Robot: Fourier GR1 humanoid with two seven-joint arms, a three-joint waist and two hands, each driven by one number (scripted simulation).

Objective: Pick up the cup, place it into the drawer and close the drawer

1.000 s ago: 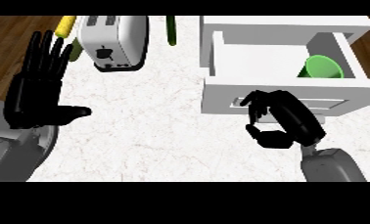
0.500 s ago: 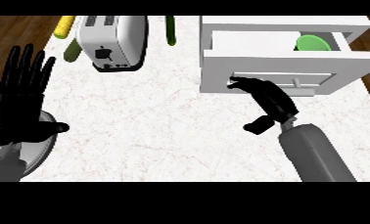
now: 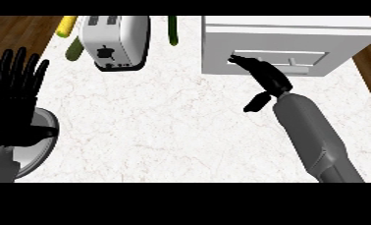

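right hand (image 3: 262, 71) fingers straight, together — tips touching drawer (image 3: 279, 58) front, drawer looks flush. left hand (image 3: 20, 91) far left of drawer, fingers spread, resting.

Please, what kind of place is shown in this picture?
Most likely a kitchen: a silver two-slot toaster stands on a white marble counter, and a white drawer cabinet sits at its far right.

One toaster (image 3: 115, 42), one drawer (image 3: 279, 52)
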